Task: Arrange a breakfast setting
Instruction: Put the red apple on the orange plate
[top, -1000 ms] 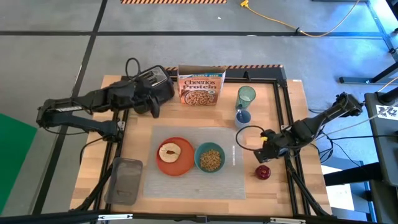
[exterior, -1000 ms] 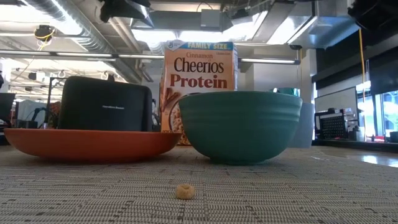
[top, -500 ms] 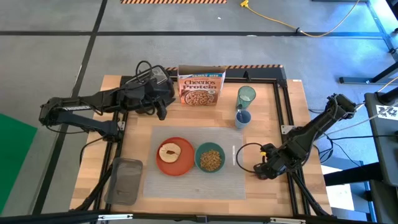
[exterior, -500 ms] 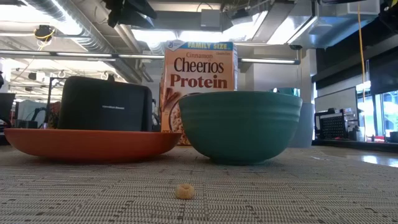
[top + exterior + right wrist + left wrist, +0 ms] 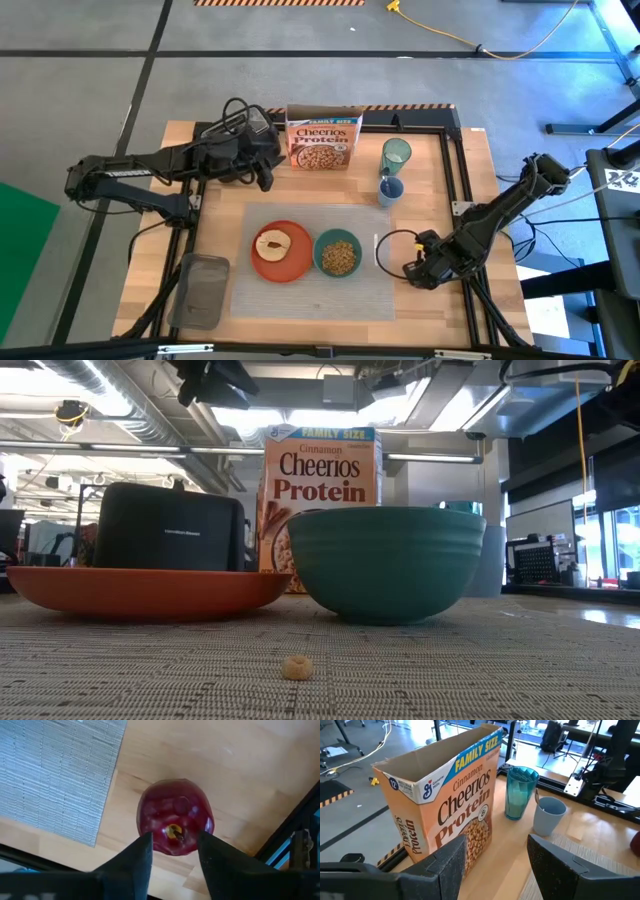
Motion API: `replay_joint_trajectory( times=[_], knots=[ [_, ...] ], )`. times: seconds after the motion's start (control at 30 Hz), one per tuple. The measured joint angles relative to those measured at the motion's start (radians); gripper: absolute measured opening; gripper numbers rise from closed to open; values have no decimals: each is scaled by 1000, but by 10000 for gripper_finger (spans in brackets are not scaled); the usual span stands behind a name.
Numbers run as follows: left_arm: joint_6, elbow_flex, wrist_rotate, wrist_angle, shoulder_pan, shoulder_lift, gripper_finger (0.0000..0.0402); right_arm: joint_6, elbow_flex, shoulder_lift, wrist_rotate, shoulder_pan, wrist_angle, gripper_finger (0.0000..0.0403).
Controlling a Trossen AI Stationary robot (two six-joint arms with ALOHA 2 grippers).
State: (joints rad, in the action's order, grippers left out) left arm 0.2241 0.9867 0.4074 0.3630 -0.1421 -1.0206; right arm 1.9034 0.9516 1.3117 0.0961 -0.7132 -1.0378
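A small red apple (image 5: 175, 817) rests stem up on the bare wood, just off the near right corner of the pale ribbed placemat (image 5: 315, 290). My right gripper (image 5: 420, 272) hangs over it, open. In the high view the gripper hides the apple. On the mat are the orange plate (image 5: 282, 252) with the toast slice (image 5: 272, 243), the teal bowl (image 5: 339, 255) of cereal and a silver utensil (image 5: 376, 250). The green tumbler (image 5: 396, 153) stands farther back. My left gripper (image 5: 502, 865) is open and empty over the black toaster (image 5: 170, 525). My right gripper comes at the apple from above, pointing down, with its two fingers (image 5: 142, 851) toward it. I cannot tell whether they touch it. The apple rests on the table.
The Cheerios box (image 5: 323, 140) stands at the far edge beside the toaster. A pale blue cup (image 5: 390, 189) with a utensil in it stands near the tumbler. A grey tray (image 5: 200, 290) lies at the near left. A loose cereal ring (image 5: 295, 667) lies on the mat.
My right gripper has gone toward the table's near edge and down, from beside the apple to right over it, and now hides it in the high view. My left arm has shifted a little toward the right over the toaster.
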Motion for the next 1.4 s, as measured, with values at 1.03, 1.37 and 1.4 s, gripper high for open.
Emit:
replay_joint_trajectory(
  times=[1.03,1.37,1.4],
  knots=[
    [10,0,0,2,0,0,204,-25,-1,17,-10,-1,-13,132],
    [27,0,-1,3,1,0,204,-47,-18,49,29,0,18,85],
    [30,0,-1,2,1,0,204,-47,-14,50,30,0,9,78]
  ],
)
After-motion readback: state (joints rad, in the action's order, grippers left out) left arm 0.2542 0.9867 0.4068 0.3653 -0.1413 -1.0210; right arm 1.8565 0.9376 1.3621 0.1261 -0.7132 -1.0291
